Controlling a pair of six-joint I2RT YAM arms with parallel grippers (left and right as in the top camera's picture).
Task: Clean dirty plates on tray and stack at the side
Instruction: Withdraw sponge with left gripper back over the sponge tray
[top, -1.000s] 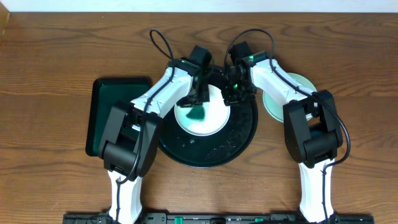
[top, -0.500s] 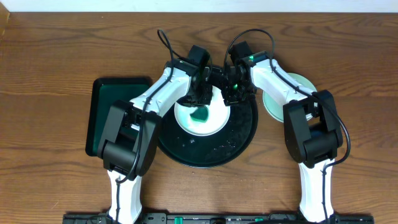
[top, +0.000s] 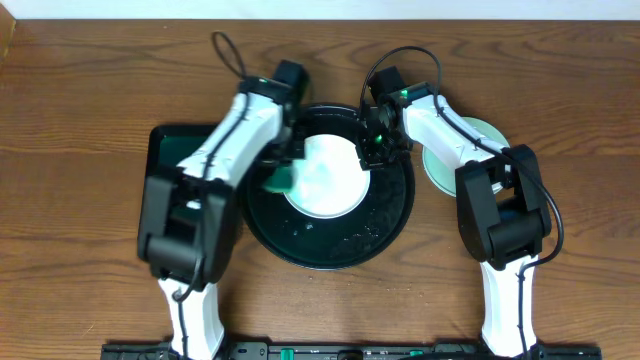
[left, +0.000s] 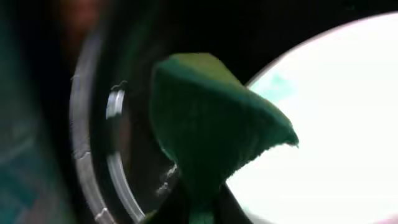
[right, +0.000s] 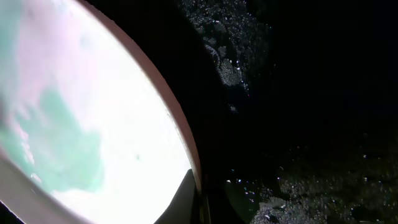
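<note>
A white plate (top: 325, 175) lies in the round black tray (top: 385, 225). My right gripper (top: 372, 150) is shut on the plate's far right rim. In the right wrist view the jaws (right: 198, 200) pinch that rim, and the plate (right: 106, 112) shows a pale teal patch. My left gripper (top: 287, 160) is shut on a green sponge (top: 277, 181) over the tray's left edge, beside the plate. In the left wrist view the sponge (left: 211, 124) sticks out of the jaws (left: 200, 213), with the plate (left: 336, 124) to its right. Another plate (top: 468, 150) rests on the wood (top: 560, 150) right of the tray.
A dark rectangular tray (top: 165, 190) lies left of the round tray, partly under my left arm. Water drops speckle the black tray floor (right: 298, 174). The tray's raised rim (left: 81, 137) is close to the sponge. A pale wall runs along the table's far edge.
My left gripper has swept the sponge left, off the plate's centre to the tray's left edge. A teal smear shows on the plate now. The right gripper has kept its hold.
</note>
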